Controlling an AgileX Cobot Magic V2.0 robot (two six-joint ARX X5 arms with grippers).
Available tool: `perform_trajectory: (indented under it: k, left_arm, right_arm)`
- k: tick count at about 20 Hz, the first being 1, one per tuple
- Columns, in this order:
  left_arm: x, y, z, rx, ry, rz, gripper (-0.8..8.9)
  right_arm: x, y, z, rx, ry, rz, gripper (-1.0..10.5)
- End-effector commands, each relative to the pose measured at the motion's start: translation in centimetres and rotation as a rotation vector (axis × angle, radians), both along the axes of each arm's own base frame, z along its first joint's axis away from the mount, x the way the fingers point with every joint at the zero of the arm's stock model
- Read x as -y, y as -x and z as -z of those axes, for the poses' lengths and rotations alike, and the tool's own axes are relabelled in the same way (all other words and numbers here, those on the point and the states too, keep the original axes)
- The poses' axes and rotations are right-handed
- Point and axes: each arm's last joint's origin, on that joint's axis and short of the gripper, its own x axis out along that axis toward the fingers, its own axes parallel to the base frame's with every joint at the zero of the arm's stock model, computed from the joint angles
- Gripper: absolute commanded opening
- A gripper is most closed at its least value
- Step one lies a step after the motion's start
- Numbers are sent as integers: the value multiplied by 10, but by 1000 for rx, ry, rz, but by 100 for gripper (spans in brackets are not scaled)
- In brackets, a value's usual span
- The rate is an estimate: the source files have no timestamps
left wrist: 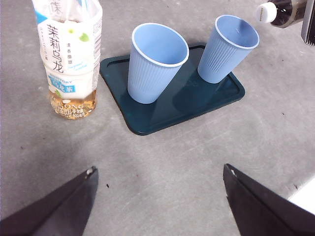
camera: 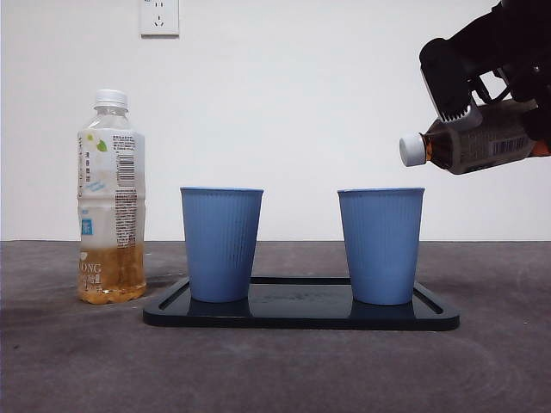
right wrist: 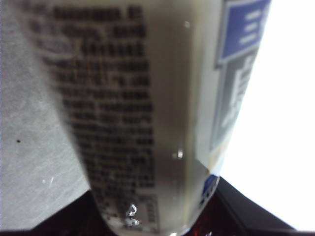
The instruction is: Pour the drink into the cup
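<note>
The right tool (camera: 482, 99) clamped a capped dark bottle (camera: 473, 142) tilted beside the tray's right-end cup (camera: 380, 245); still capped, nothing pours, while the left tool (left wrist: 157, 201) stood wide open, empty.

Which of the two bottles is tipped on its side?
The dark bottle in the right gripper, above the right-hand cup; the tea bottle stands upright.

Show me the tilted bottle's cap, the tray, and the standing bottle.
tilted bottle's cap (camera: 412, 150), front view, white cap side.
tray (camera: 301, 317), front view, front rim.
standing bottle (camera: 110, 198), front view, label middle.
</note>
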Motion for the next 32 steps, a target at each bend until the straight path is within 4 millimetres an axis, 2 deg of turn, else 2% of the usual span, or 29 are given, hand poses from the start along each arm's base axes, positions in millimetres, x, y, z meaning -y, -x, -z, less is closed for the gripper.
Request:
perform_trajectory:
  k: [1, 4, 7, 11, 16, 19, 22, 26, 32]
  left_arm:
    - [0, 0, -6, 32, 0, 13, 406]
    - [0, 0, -6, 32, 0, 13, 406]
    - [0, 0, -6, 32, 0, 13, 406]
    - [0, 0, -6, 33, 0, 12, 406]
    - [0, 0, -6, 33, 0, 12, 406]
    - [0, 0, -6, 33, 0, 12, 406]
    - [0, 0, -7, 39, 1, 12, 406]
    - [0, -1, -7, 44, 2, 12, 406]
    - [1, -1, -8, 51, 2, 13, 406]
  right_arm:
    - [-4, -4, -13, 74, -29, 17, 130]
    - [-5, -4, -14, 107, -86, 36, 130]
    - [-5, -3, -17, 155, -221, 60, 127]
    - [1, 8, -33, 254, -575, 102, 127]
    - [26, 23, -57, 312, -1227, 225, 127]
    - [39, 21, -58, 320, -1398, 212, 127]
    - [45, 17, -42, 350, -1544, 185, 127]
    - [48, 13, -8, 431, -1679, 136, 127]
    - [49, -2, 36, 442, -1735, 113, 127]
